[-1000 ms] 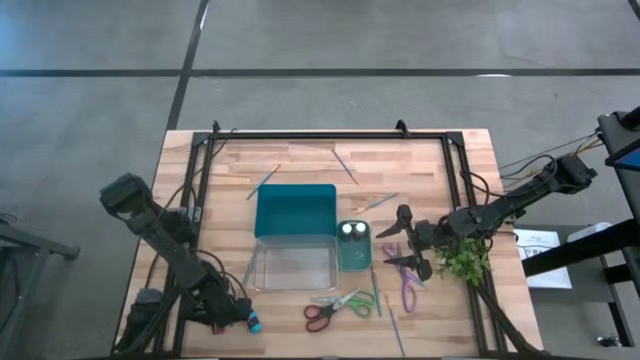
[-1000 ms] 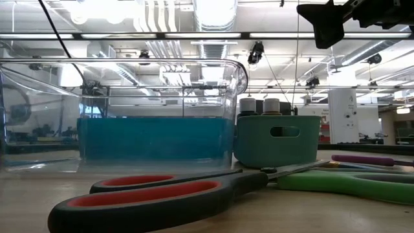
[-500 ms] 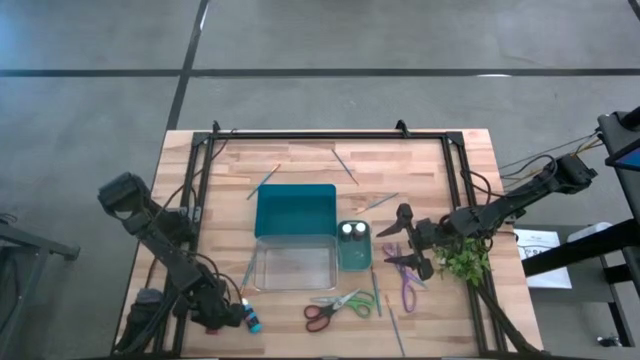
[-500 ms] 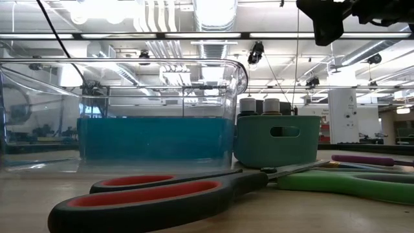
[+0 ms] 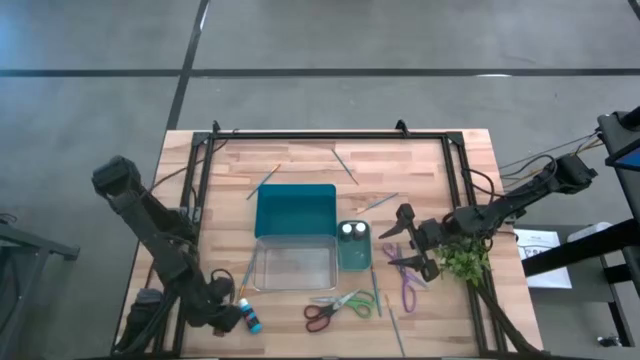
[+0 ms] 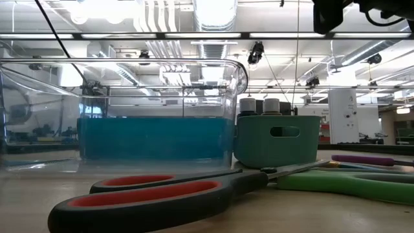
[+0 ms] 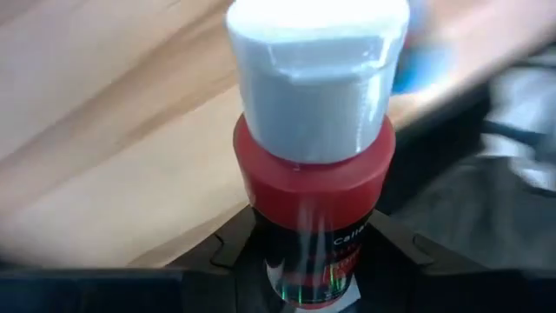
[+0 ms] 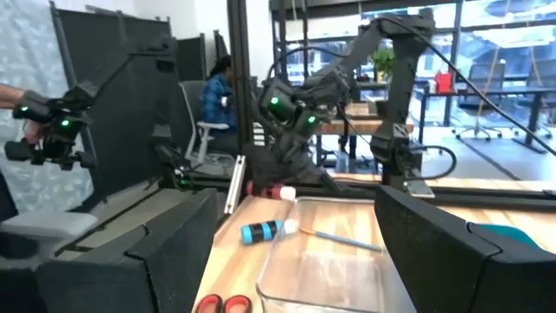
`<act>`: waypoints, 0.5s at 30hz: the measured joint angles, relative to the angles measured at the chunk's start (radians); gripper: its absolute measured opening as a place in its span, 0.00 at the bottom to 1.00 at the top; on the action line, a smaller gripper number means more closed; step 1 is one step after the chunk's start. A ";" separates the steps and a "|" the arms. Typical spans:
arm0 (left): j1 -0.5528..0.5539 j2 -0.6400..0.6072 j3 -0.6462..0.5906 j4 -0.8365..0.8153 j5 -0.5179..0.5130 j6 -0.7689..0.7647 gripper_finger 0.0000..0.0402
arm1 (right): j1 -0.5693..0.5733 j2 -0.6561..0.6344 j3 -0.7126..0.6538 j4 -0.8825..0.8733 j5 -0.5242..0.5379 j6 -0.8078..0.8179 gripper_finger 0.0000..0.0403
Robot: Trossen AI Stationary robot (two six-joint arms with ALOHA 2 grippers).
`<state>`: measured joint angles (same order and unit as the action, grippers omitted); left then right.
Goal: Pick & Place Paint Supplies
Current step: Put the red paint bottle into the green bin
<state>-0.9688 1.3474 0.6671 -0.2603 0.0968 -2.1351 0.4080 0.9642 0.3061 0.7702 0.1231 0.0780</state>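
Note:
My left gripper [image 5: 235,309] is at the table's near left corner, shut on a red paint bottle [image 7: 313,183] with a white cap [image 7: 317,74]. A blue paint bottle [image 5: 252,322] lies on its side on the table just beside it. Two more white-capped bottles [image 5: 352,231] stand in the small teal container [image 5: 353,255]. Red-green scissors [image 5: 338,306], purple scissors [image 5: 407,284] and thin brushes [image 5: 264,180] lie flat on the wood. My right gripper [image 5: 405,243] hangs open above the purple scissors, touching nothing. My left gripper pinches the red bottle's body near its bottom end [image 7: 306,265] between its two fingers. The fingers slant downward from the near left. The capped end [image 8: 287,193] sticks out past the fingertips. The bottle looks lifted off the table.
A teal box [image 5: 295,210] and a clear container [image 5: 292,266] sit mid-table beside the small teal one. A green plant sprig [image 5: 463,262] lies at the right. More brushes [image 5: 345,165] [image 5: 393,322] are scattered about. A black frame [image 5: 330,135] runs along the table's edges.
My left gripper has risen a little at the near left corner and rolled about its own axis, bringing into sight the white cap of the blue bottle, which stays put. My right gripper has tipped slightly upward.

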 joint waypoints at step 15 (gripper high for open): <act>0.158 -0.162 0.083 0.046 -0.328 0.649 0.33 | 0.000 0.036 0.151 -0.134 -0.176 -0.118 0.77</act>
<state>-0.8112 1.1854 0.7503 -0.2145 -0.2314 -1.4857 0.4076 0.9999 0.4568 0.6363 -0.0530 -0.0402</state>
